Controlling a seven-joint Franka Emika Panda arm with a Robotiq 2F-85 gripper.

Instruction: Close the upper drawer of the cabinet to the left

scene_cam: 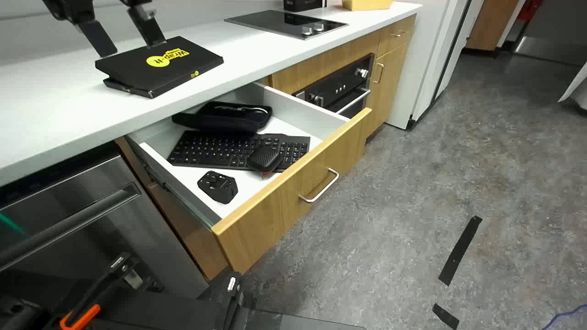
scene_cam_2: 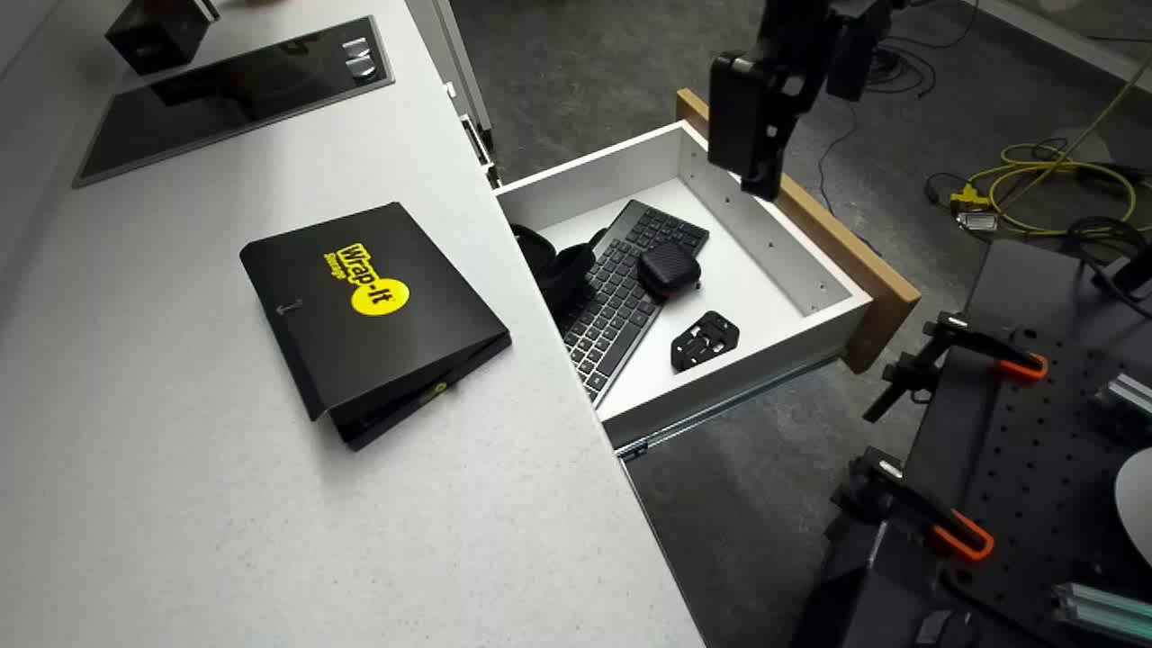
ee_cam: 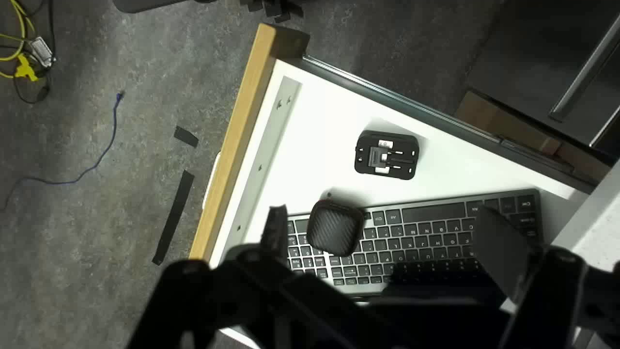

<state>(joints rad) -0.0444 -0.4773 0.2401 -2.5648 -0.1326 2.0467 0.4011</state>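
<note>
The upper drawer [scene_cam: 284,197] is pulled far out of the cabinet [scene_cam: 392,64]. Its oak front and silver bar handle [scene_cam: 321,188] show in an exterior view. Its front's top edge shows in an exterior view [scene_cam_2: 832,236] and the wrist view [ee_cam: 242,135]. Inside lie a black keyboard [ee_cam: 431,232], a small black case [ee_cam: 335,228] on it, a black adapter [ee_cam: 386,154] and a larger black case [scene_cam: 224,117]. My gripper [ee_cam: 382,211] is open and empty, above the drawer. It also shows in both exterior views [scene_cam: 133,46] [scene_cam_2: 756,171]. It touches nothing visible.
A black box [scene_cam_2: 369,301] lies on the white worktop [scene_cam_2: 360,531] near its edge. A cooktop [scene_cam: 286,24] is farther along. A black-fronted oven [scene_cam: 339,87] and a grey metal unit [scene_cam: 91,215] flank the drawer. A black robot table with clamps [scene_cam_2: 981,450] stands near the drawer front.
</note>
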